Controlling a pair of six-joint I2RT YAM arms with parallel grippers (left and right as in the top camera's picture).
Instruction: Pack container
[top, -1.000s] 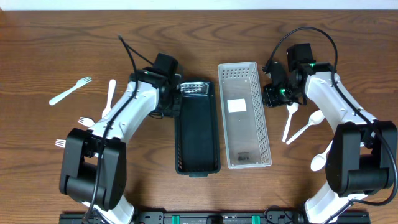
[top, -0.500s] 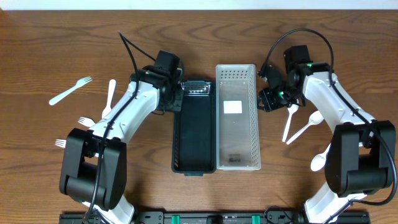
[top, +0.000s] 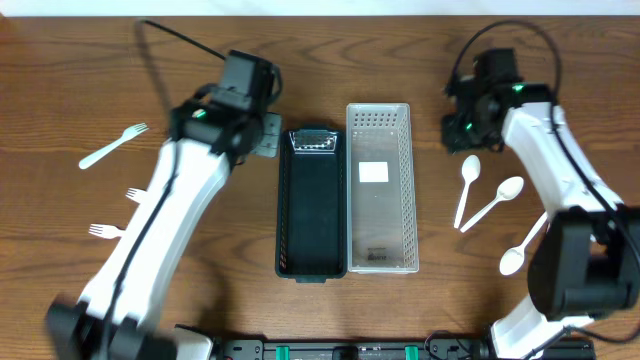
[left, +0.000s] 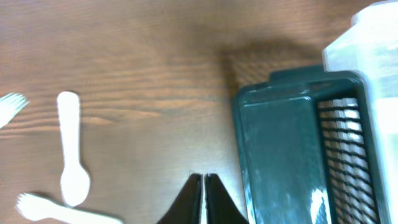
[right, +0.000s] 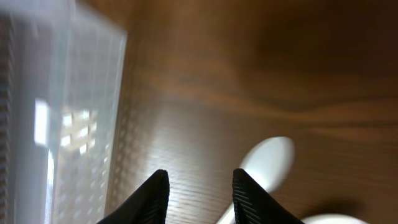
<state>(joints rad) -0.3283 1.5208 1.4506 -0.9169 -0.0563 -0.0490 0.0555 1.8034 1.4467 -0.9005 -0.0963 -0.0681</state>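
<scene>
Left claw (left: 203, 182) narrow, tips together, empty, just beside dark bin (left: 298, 143). Right claw (right: 200, 186) wide, empty, above tabletop (right: 217, 62) between white bin (right: 56, 93) and a spoon (right: 267, 158).

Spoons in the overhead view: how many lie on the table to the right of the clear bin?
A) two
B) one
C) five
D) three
D: three spoons lie there, one spoon nearest the bin, another beside it, and a third lower down.
</scene>
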